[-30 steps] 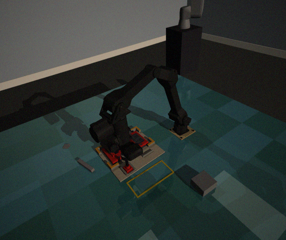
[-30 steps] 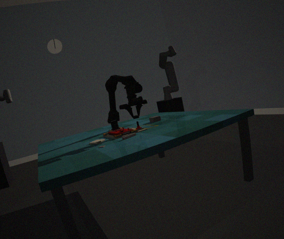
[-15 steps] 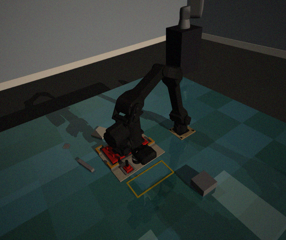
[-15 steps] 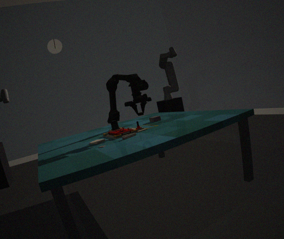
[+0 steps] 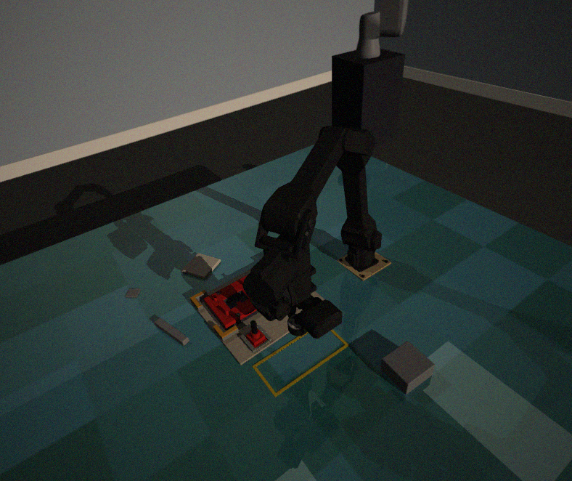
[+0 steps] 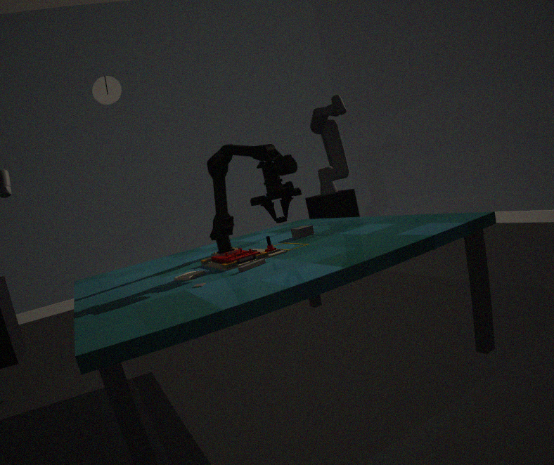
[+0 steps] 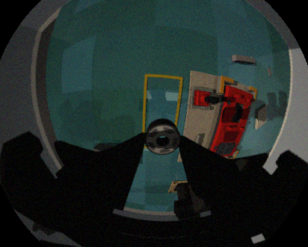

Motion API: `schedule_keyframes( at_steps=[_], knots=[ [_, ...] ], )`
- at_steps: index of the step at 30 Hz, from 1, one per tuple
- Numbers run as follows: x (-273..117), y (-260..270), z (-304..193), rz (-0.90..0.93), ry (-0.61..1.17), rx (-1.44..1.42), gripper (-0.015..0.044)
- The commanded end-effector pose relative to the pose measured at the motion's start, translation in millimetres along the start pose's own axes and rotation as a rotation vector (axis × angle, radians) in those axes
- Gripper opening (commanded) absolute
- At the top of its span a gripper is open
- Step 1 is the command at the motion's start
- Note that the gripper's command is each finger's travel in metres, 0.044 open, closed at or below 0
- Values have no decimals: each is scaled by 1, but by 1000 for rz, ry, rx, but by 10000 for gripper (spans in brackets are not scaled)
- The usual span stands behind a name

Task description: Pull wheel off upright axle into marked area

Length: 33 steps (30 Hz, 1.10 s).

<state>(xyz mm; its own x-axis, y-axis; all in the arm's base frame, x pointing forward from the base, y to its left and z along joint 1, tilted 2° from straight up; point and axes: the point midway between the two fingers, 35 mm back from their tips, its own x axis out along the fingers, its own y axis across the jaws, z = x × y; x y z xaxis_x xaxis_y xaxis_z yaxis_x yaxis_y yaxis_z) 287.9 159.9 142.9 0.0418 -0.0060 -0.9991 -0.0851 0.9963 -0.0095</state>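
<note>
A dark wheel [image 7: 161, 138] sits clamped between the fingertips of the black gripper [image 7: 161, 144], held in the air above the teal table [image 5: 120, 414] and off the upright axle [image 5: 253, 328], which stands bare on its red base at the near corner of a tan board [image 5: 244, 352]. In the wrist view the wheel hangs over the near end of the marked area [image 7: 162, 99], a yellow-outlined rectangle lying just beside the board's long edge; in the top view the gripper hovers at that rectangle's border nearest the board, with open tabletop showing inside the outline. A grey block [image 5: 407, 366] rests near the rectangle's far corner, apart from it, on the side away from the board. On the board behind the axle lies a red assembly [image 5: 226, 305], partly hidden by the arm's forearm. To the other side of the board a slim grey bar [image 5: 170, 330] lies on the table, with a small flat grey chip [image 5: 132, 292] and a pale angular plate [image 5: 201, 265] farther back, all well apart from the outline. The arm's base [image 5: 364, 264] is bolted to a tan plate behind the board. The tabletop is a patchwork of lighter and darker teal squares, with a pale patch beyond the block. Beyond the table's edge the floor is dark, a light skirting runs along grey walls, a dark pedestal [image 5: 366, 90] carries a pale second arm [image 6: 328, 145], and a round wall clock [image 6: 106, 90] hangs high in the exterior view.
</note>
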Motion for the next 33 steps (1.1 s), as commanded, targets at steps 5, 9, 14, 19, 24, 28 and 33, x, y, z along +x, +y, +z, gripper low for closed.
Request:
schedule_keyframes(
  at_steps=[5, 9, 14, 19, 24, 28, 33],
  knots=[
    [16, 0, 1, -2, -2, 6, 0],
    [34, 1, 2, -2, -2, 6, 0],
    [58, 1, 3, -2, -2, 6, 0],
    [83, 0, 1, -2, -2, 6, 0],
    [95, 0, 0, -2, -2, 6, 0],
    [92, 0, -2, -3, 7, 6, 105],
    [92, 0, -2, -3, 7, 6, 236]
  ],
)
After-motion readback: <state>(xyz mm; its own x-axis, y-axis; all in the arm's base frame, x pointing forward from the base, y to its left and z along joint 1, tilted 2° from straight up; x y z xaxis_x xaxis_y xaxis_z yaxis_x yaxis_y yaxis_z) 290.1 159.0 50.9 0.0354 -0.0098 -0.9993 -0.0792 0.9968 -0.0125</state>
